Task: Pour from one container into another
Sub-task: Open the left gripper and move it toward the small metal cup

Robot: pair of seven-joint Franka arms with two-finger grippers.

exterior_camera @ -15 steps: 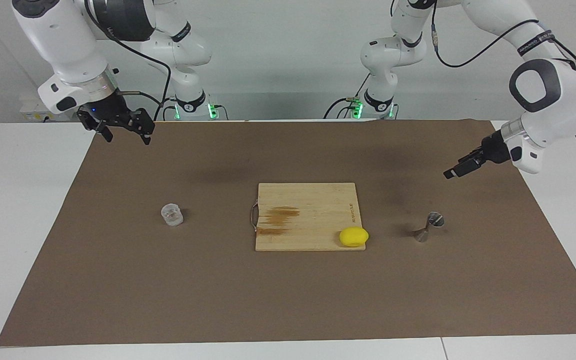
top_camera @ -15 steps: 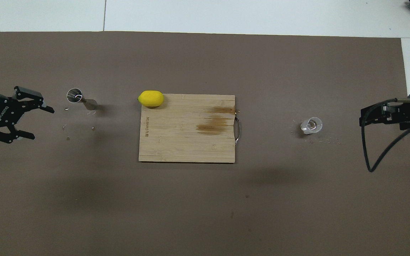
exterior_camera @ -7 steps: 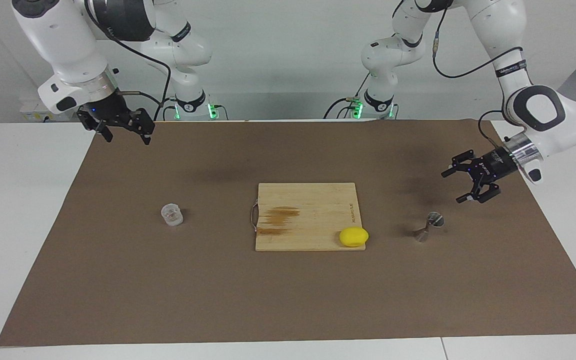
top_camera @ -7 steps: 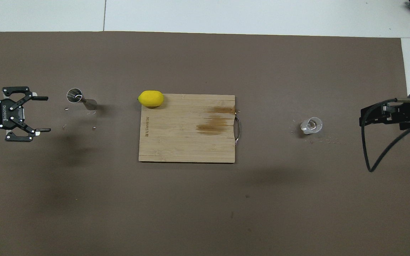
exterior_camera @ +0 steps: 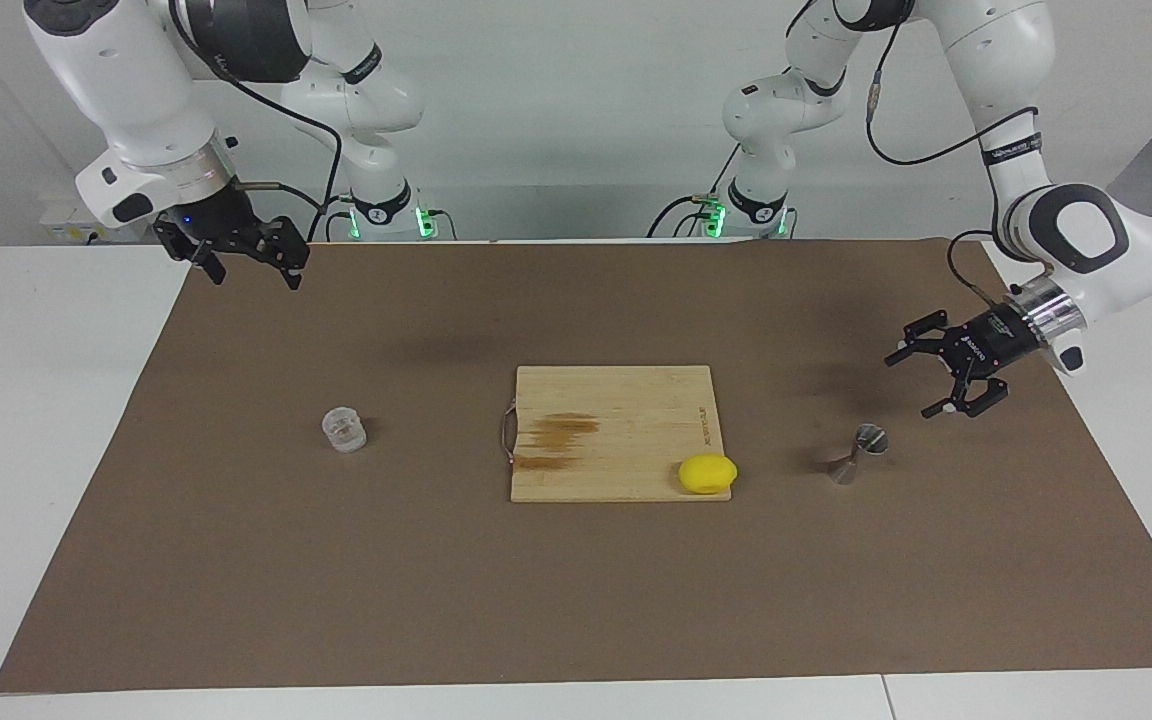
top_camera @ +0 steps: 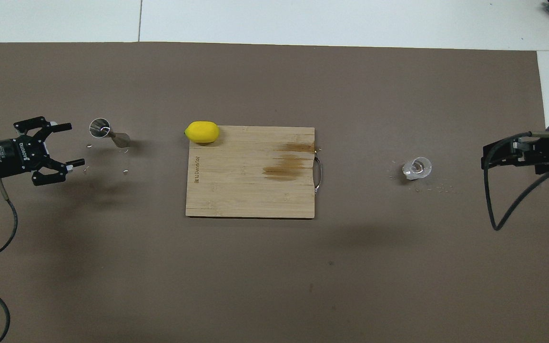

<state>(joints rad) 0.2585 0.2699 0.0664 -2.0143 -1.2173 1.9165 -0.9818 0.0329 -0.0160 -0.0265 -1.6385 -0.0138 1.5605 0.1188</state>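
- The small clear glass cup (exterior_camera: 344, 429) (top_camera: 417, 168), short and cylindrical with a thick base, stands upright on the brown paper mat (exterior_camera: 576, 600) (top_camera: 274, 276) toward the right arm's end of the table, well apart from the board and untouched.
- The small shiny steel hourglass-shaped jigger (exterior_camera: 857, 454) (top_camera: 108, 133) stands on the mat toward the left arm's end, its round mouth open upward, a little way from the lemon.
- A few tiny bright specks lie on the mat around the jigger and around the cup; what they are cannot be told.
- The left gripper (exterior_camera: 920, 380) (top_camera: 71, 145) hangs in the air over the mat near the jigger, on the side toward the left arm's end, its fingers spread wide apart and holding nothing; white lettering on its black body reads "ROBOTIQ" in the overhead view.
- The right gripper (exterior_camera: 254, 270) (top_camera: 485, 161) waits raised over the mat's edge at the right arm's end, empty, its fingers apart in the facing view.
- The pale rectangular wooden cutting board (exterior_camera: 616, 400) (top_camera: 236, 190) lies mid-mat between the two vessels, with darker brown stains, a metal handle on the edge toward the cup, and a small burned-in brand mark near the edge toward the jigger, too small to read.
- The yellow lemon (exterior_camera: 707, 473) (top_camera: 202, 132) rests on the board's corner farthest from the robots, on the jigger's side.
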